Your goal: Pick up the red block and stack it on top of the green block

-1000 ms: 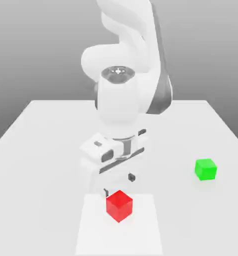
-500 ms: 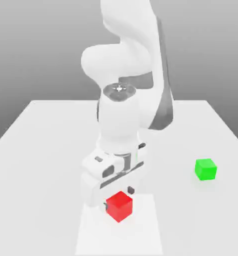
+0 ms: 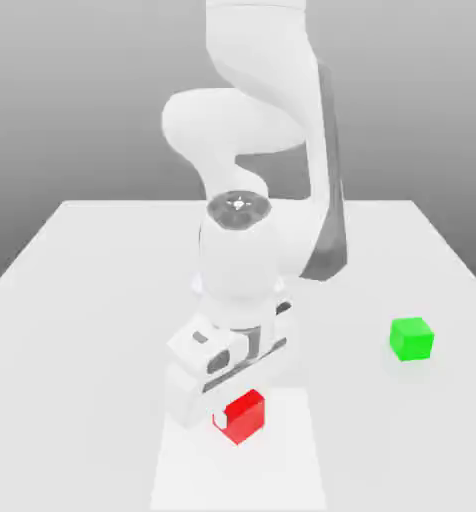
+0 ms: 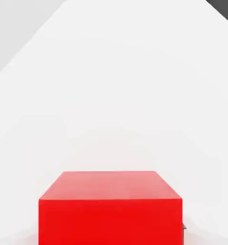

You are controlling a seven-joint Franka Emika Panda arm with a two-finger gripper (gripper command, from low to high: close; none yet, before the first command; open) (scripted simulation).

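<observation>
Two cubes sit on the white table (image 3: 92,300): the red block (image 3: 244,416) near its front edge, pinched by the lowered gripper (image 3: 234,412), and the green block (image 3: 412,339) well apart toward the exterior view's right.

White robot arm (image 3: 257,190) centre frame, gripper (image 3: 234,412) lowered at lower centre, fingers closed on red block (image 3: 246,416), block resting on white table (image 3: 92,300), green block (image 3: 412,339) well apart at right of frame.
</observation>
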